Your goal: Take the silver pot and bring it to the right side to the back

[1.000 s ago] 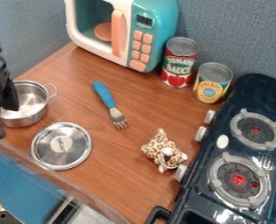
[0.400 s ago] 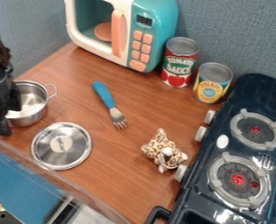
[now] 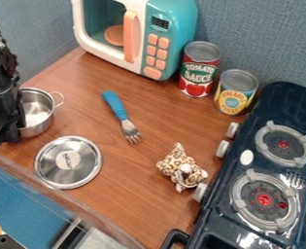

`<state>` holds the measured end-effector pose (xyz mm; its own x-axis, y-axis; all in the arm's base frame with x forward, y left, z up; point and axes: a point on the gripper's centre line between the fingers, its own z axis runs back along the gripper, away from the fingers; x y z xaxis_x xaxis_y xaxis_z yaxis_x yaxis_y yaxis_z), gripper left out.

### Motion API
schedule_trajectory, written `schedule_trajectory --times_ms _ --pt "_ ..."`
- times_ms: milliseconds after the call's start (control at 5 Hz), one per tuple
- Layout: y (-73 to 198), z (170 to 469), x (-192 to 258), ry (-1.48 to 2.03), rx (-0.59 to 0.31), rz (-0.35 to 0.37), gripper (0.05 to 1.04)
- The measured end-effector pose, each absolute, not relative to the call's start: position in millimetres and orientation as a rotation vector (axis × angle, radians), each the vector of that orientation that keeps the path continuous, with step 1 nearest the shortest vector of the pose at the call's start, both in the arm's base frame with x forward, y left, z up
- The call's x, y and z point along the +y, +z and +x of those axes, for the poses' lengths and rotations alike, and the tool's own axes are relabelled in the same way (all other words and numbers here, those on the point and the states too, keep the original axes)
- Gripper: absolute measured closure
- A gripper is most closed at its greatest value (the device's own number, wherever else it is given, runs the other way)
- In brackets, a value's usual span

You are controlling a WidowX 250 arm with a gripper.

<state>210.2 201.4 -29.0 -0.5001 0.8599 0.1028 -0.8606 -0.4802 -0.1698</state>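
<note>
The silver pot [image 3: 42, 116] was upright on the left part of the surface [image 3: 135, 192], and the black gripper [image 3: 6, 135] was at its left side, hiding a part of it. The gripper was closing on the pot's wall. Here was probably the first danger: if the rim was caught only at its edge, the smooth metal could slip or turn, and the pot could tilt during lifting. If there was no hold at all, the gripper could only push the pot along the wood.

The transport to the far right seemed to be all ahead. The lid [image 3: 84, 169] lay just near of the pot, so a low or dragged start could strike it. The fork [image 3: 120, 113] lay to the right, across the likely way, and a pot carried without enough height could sweep it along. The small ring handle [image 3: 58, 99] stood out from the pot and could touch things before the wall did.

At the far right, the red can [image 3: 198, 73] and the yellow can [image 3: 234, 95] stood close together beside the stove [image 3: 285, 104]. A pot that swung or arrived too low could knock them over, and one released partly over a burner [image 3: 283, 144] could come to rest badly tilted.
</note>
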Motion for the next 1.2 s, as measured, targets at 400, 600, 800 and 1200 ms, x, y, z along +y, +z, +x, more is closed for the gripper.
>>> schedule_trajectory --times_ms 400,600,800,1200 --pt "-19 210 197 1.983 -0.278 -0.001 1.014" --pt "4 223 188 1.888 -0.326 -0.059 1.017" --pt "25 238 170 1.804 -0.344 -0.114 1.017" --pt "54 305 84 1.467 -0.407 -0.224 1.017"
